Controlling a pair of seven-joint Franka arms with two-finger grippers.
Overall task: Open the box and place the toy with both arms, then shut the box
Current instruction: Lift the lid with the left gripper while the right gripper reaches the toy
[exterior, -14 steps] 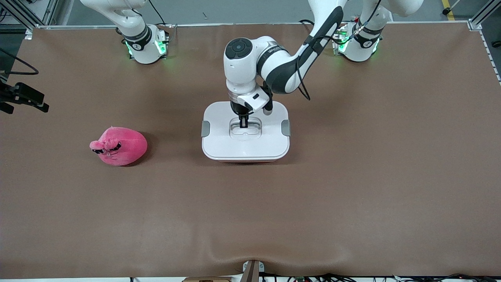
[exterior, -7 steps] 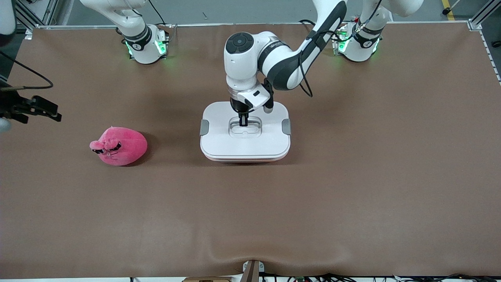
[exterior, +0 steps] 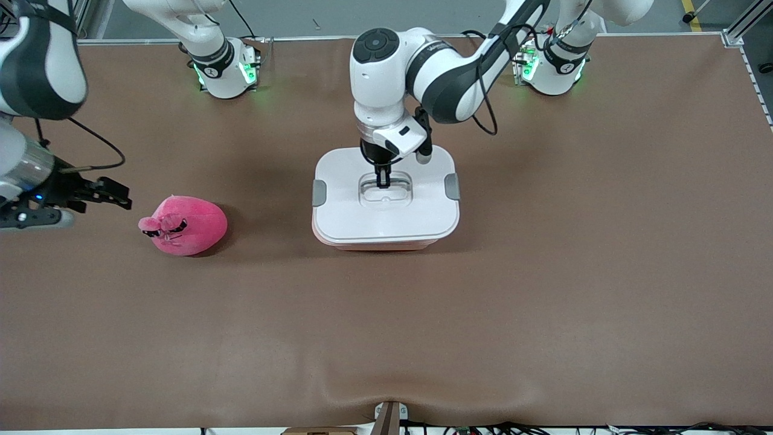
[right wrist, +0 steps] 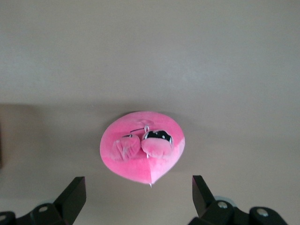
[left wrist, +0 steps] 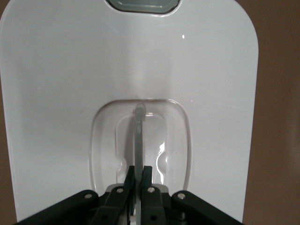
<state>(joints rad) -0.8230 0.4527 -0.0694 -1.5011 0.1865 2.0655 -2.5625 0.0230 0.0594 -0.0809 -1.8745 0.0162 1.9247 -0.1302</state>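
Observation:
The box (exterior: 374, 244) stands mid-table, its pale pink tub showing only as a thin strip under the white lid (exterior: 386, 214). My left gripper (exterior: 383, 181) is shut on the lid's clear handle (left wrist: 139, 131), its fingers (left wrist: 149, 173) pinching the thin bar in the recess. The lid (left wrist: 70, 93) hangs a little above the tub, offset toward the left arm's end. The hot-pink toy (exterior: 184, 226) lies on the table toward the right arm's end. My right gripper (exterior: 124, 201) is open high above the table, still short of the toy. In the right wrist view the toy (right wrist: 140, 150) lies ahead of the wide-open right gripper (right wrist: 139, 192), untouched.
Grey clips (exterior: 319, 193) sit on both short sides of the lid, and one grey clip (left wrist: 143, 4) shows in the left wrist view. The brown table mat (exterior: 543, 290) spreads wide on all sides. The arms' bases (exterior: 226, 72) stand along the table's edge farthest from the front camera.
The left gripper has lifted the lid off the tub and shifted it slightly toward the left arm's end. The right arm has swung in and is lowering its open gripper toward the toy.

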